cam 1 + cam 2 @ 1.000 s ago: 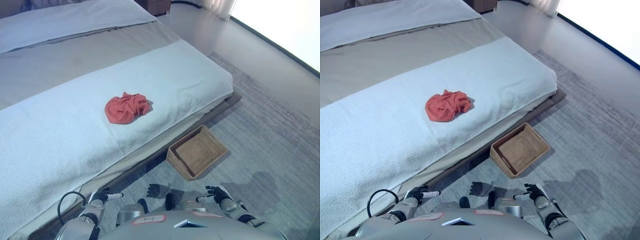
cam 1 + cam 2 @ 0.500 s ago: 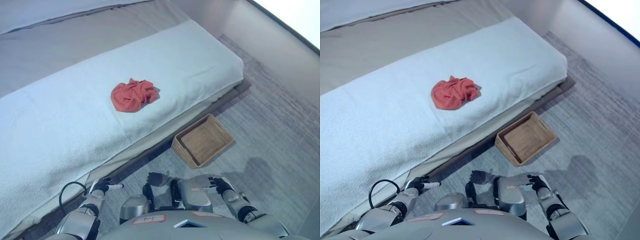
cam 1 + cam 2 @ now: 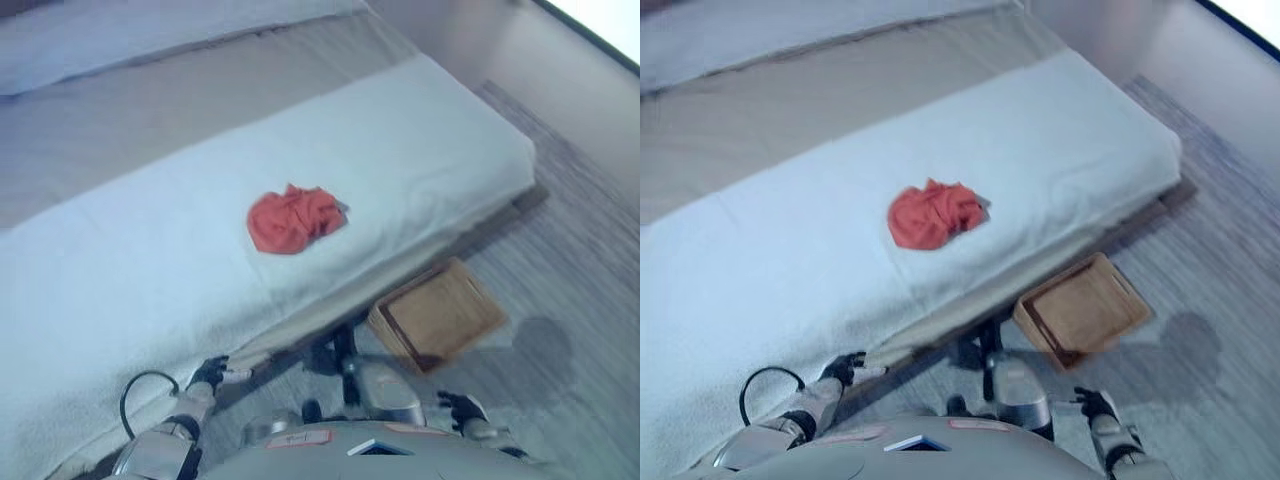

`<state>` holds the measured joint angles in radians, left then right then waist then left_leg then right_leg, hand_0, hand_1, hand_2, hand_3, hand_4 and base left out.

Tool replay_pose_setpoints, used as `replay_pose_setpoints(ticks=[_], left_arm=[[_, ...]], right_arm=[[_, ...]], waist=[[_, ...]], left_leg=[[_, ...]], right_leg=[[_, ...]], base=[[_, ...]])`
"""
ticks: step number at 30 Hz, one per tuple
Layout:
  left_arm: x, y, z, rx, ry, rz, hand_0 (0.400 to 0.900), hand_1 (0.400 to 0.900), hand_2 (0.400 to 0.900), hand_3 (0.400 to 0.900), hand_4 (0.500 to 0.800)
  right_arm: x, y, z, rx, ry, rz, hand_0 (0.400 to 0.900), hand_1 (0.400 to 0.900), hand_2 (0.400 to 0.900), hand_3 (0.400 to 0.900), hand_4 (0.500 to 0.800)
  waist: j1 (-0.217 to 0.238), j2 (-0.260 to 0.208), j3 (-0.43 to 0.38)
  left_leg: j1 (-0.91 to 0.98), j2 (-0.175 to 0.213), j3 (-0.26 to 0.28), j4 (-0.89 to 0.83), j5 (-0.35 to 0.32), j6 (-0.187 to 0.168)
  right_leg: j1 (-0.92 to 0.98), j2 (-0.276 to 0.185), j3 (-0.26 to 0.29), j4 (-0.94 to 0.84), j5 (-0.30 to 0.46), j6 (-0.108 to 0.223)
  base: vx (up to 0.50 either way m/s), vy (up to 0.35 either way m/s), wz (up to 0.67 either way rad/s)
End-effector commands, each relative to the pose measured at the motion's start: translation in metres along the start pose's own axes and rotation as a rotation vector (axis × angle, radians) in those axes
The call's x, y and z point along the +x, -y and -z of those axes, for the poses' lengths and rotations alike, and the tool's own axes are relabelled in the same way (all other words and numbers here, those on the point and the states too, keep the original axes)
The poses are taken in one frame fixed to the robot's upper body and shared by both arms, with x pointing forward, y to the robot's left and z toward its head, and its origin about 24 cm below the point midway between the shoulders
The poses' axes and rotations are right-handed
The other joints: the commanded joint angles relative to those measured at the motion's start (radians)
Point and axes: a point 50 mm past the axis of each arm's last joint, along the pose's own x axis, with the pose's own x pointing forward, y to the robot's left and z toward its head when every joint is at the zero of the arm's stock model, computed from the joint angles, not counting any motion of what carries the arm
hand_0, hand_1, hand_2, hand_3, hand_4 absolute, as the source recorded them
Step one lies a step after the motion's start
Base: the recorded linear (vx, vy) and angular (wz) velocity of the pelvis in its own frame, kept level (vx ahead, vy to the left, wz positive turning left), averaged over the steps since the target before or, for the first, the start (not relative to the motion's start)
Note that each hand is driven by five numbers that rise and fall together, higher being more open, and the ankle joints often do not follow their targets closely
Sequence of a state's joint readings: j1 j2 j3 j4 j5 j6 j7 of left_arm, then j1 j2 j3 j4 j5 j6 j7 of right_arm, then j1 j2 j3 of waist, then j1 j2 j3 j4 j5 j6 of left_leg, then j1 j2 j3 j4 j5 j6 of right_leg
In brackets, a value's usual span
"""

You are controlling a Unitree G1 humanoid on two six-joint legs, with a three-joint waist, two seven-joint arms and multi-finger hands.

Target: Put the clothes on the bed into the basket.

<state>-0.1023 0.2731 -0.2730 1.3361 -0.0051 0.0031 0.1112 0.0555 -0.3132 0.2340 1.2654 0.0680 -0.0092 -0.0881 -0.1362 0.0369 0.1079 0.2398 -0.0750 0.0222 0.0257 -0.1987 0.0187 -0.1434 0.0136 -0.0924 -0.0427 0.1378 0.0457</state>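
Note:
A crumpled red cloth [image 3: 293,219] lies on the white blanket of the bed [image 3: 150,250], near its front edge. A shallow brown wicker basket [image 3: 437,314] stands empty on the carpet beside the bed, to the right of the cloth. My left hand [image 3: 210,374] hangs low by the bed's edge with relaxed fingers and holds nothing. My right hand [image 3: 462,409] hangs low at the lower right, below the basket, with relaxed fingers, empty. Both hands are far from the cloth.
The bed's far part [image 3: 180,110] is beige, with a white folded cover at the top. Grey carpet [image 3: 580,330] lies to the right of the basket, and smooth floor [image 3: 500,50] beyond it.
The camera has moved, so cloth and basket sit further right in view. Both hands stay low and empty. The right hand shows lower in the picture.

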Motion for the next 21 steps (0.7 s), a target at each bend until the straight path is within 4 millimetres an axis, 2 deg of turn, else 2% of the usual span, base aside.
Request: replay_pose_setpoints(ticks=[1,3,4,5,6,7,8,9,10,11,12,13,14,15,16,17,18,19,20,21], left_arm=[[0.001,-0.016,-0.056,0.019,0.172,-0.058,0.9,0.9,0.9,0.9,0.8],[0.001,-0.015,-0.061,0.02,0.185,-0.06,0.9,0.9,0.9,0.9,0.8],[0.001,-0.015,-0.061,0.02,0.186,-0.06,0.9,0.9,0.9,0.9,0.8],[0.001,-0.018,-0.066,0.016,0.196,-0.074,0.9,0.9,0.9,0.9,0.8],[0.001,-0.019,-0.064,0.018,0.19,-0.079,0.9,0.9,0.9,0.9,0.8],[0.001,-0.019,-0.064,0.018,0.19,-0.079,0.9,0.9,0.9,0.9,0.8],[0.002,-0.021,-0.053,0.016,0.16,-0.088,0.9,0.9,0.9,0.9,0.8],[0.002,-0.021,-0.053,0.016,0.16,-0.088,0.9,0.9,0.9,0.9,0.8],[0.002,-0.02,-0.047,0.011,0.142,-0.09,0.9,0.9,0.9,0.9,0.8],[0.002,-0.02,-0.034,-0.013,0.109,-0.098,0.9,0.9,0.9,0.9,0.8],[0.002,-0.021,-0.033,-0.03,0.106,-0.11,0.9,0.9,0.9,0.9,0.8],[0.002,-0.021,-0.033,-0.03,0.106,-0.11,0.9,0.9,0.9,0.9,0.8],[0.002,-0.018,-0.024,-0.046,0.077,-0.107,0.9,0.9,0.9,0.9,0.8],[0.002,-0.017,-0.022,-0.049,0.067,-0.105,0.9,0.9,0.9,0.9,0.8],[0.002,-0.017,-0.022,-0.049,0.068,-0.105,0.9,0.9,0.9,0.9,0.8],[0.002,-0.019,-0.022,-0.049,0.068,-0.109,0.9,0.9,0.9,0.9,0.8],[0.002,-0.019,-0.022,-0.048,0.068,-0.109,0.9,0.9,0.9,0.9,0.8],[0.002,-0.049,-0.043,-0.025,0.126,-0.171,0.9,0.9,0.9,0.9,0.8],[0.0,-0.033,-0.046,-0.009,0.181,-0.147,0.9,0.9,0.9,0.9,0.8],[0.0,-0.033,-0.046,-0.009,0.181,-0.147,0.9,0.9,0.9,0.9,0.8]], right_arm=[[0.003,0.048,-0.062,0.001,0.174,0.135,0.9,0.9,0.9,0.9,0.8],[0.002,0.057,-0.07,0.011,0.2,0.155,0.9,0.9,0.9,0.9,0.8],[0.002,0.057,-0.071,0.011,0.2,0.155,0.9,0.9,0.9,0.9,0.8],[0.001,0.06,-0.077,0.021,0.219,0.171,0.9,0.9,0.9,0.9,0.8],[0.001,0.059,-0.079,0.023,0.224,0.174,0.9,0.9,0.9,0.9,0.8],[0.001,0.06,-0.079,0.023,0.224,0.174,0.9,0.9,0.9,0.9,0.8],[0.001,0.058,-0.08,0.022,0.226,0.174,0.9,0.9,0.9,0.9,0.8],[0.001,0.058,-0.08,0.022,0.226,0.174,0.9,0.9,0.9,0.9,0.8],[0.001,0.057,-0.08,0.014,0.226,0.173,0.9,0.9,0.9,0.9,0.8],[0.001,0.056,-0.077,-0.004,0.219,0.174,0.9,0.9,0.9,0.9,0.8],[0.001,0.055,-0.076,-0.016,0.218,0.177,0.9,0.9,0.9,0.9,0.8],[0.001,0.055,-0.076,-0.016,0.218,0.177,0.9,0.9,0.9,0.9,0.8],[0.002,0.056,-0.071,-0.015,0.2,0.178,0.9,0.9,0.9,0.9,0.8],[0.002,0.056,-0.067,-0.017,0.184,0.177,0.9,0.9,0.9,0.9,0.8],[0.002,0.057,-0.067,-0.017,0.184,0.177,0.9,0.9,0.9,0.9,0.8],[0.002,0.059,-0.06,0.014,0.159,0.184,0.9,0.9,0.9,0.9,0.8],[0.002,0.059,-0.06,0.014,0.159,0.184,0.9,0.9,0.9,0.9,0.8],[0.002,0.063,-0.056,-0.007,0.144,0.181,0.9,0.9,0.9,0.9,0.8],[0.002,0.064,-0.053,0.012,0.133,0.199,0.9,0.9,0.9,0.9,0.8],[0.002,0.064,-0.053,0.012,0.133,0.199,0.9,0.9,0.9,0.9,0.8]], waist=[[-0.016,0.047,0.051],[-0.005,0.027,0.072],[-0.005,0.028,0.072],[0.018,-0.002,0.085],[0.033,-0.019,0.086],[0.036,-0.017,0.088],[0.061,-0.053,0.09],[0.064,-0.052,0.093],[0.074,-0.065,0.093],[0.085,-0.074,0.088],[0.092,-0.064,0.083],[0.092,-0.065,0.082],[0.094,-0.048,0.072],[0.09,-0.038,0.064],[0.092,-0.037,0.062],[0.089,-0.022,0.042],[0.091,-0.022,0.04],[0.081,-0.009,0.017],[0.099,-0.008,0.025],[0.099,-0.008,0.025]], left_leg=[[-0.032,-0.008,0.147,0.311,0.154,-0.086],[-0.165,-0.024,0.105,0.546,0.234,-0.135],[-0.167,-0.022,0.104,0.551,0.231,-0.135],[-0.231,-0.004,0.093,0.631,0.225,-0.124],[-0.27,0.01,0.097,0.629,0.2,-0.104],[-0.268,0.013,0.098,0.632,0.196,-0.104],[-0.346,0.052,0.097,0.566,0.144,-0.058],[-0.341,0.054,0.1,0.566,0.141,-0.057],[-0.354,0.076,0.093,0.487,0.126,-0.038],[-0.337,0.123,0.044,0.229,0.17,-0.031],[-0.332,0.14,-0.024,0.08,0.251,-0.042],[-0.329,0.139,-0.024,0.072,0.257,-0.042],[-0.299,0.169,-0.087,-0.062,0.307,-0.062],[-0.267,0.178,-0.075,-0.06,0.282,-0.063],[-0.268,0.179,-0.074,-0.061,0.283,-0.063],[-0.241,0.168,-0.012,-0.073,0.268,-0.072],[-0.243,0.169,-0.011,-0.074,0.269,-0.072],[-0.212,0.158,0.042,-0.113,0.263,-0.074],[-0.208,0.15,0.061,-0.113,0.253,-0.068],[-0.208,0.15,0.061,-0.113,0.253,-0.068]], right_leg=[[-0.06,0.059,0.03,0.133,-0.055,0.011],[-0.001,0.049,0.061,0.121,-0.075,-0.015],[-0.001,0.05,0.059,0.122,-0.075,-0.016],[0.042,0.04,0.081,0.103,-0.09,-0.036],[0.066,0.033,0.088,0.091,-0.1,-0.04],[0.069,0.036,0.089,0.091,-0.101,-0.04],[0.104,0.02,0.122,0.082,-0.115,-0.036],[0.108,0.022,0.124,0.082,-0.116,-0.036],[0.119,0.018,0.149,0.089,-0.128,-0.03],[0.138,0.014,0.192,0.088,-0.141,-0.016],[0.146,0.026,0.231,0.084,-0.149,-0.013],[0.145,0.025,0.231,0.084,-0.148,-0.013],[0.166,0.037,0.296,0.082,-0.162,-0.013],[0.172,0.041,0.329,0.086,-0.174,-0.008],[0.17,0.042,0.33,0.086,-0.173,-0.008],[0.166,0.025,0.352,0.075,-0.17,0.008],[0.163,0.026,0.354,0.075,-0.169,0.008],[0.153,0.012,0.383,0.065,-0.155,0.028],[0.146,-0.003,0.377,0.065,-0.151,0.042],[0.146,-0.003,0.377,0.065,-0.151,0.042]], base=[[0.37,-0.092,0.12],[0.26,-0.083,-0.1],[0.26,-0.101,-0.35],[0.26,-0.104,-0.4],[0.26,-0.101,-0.43],[0.26,-0.04,-0.78],[0.18,-0.007,-0.63],[0.26,0.011,-0.97],[0.27,0.116,-1.19],[0.35,0.188,-1.71],[0.26,0.167,-1.35],[0.27,0.219,-1.64],[0.27,0.217,-1.69],[0.27,0.218,-1.71],[0.23,0.289,-1.29],[0.15,0.215,-0.7],[0.28,0.413,-1.42],[0.13,0.276,-0.94],[0.14,0.277,-0.93],[0.01,0.079,-0.18]])
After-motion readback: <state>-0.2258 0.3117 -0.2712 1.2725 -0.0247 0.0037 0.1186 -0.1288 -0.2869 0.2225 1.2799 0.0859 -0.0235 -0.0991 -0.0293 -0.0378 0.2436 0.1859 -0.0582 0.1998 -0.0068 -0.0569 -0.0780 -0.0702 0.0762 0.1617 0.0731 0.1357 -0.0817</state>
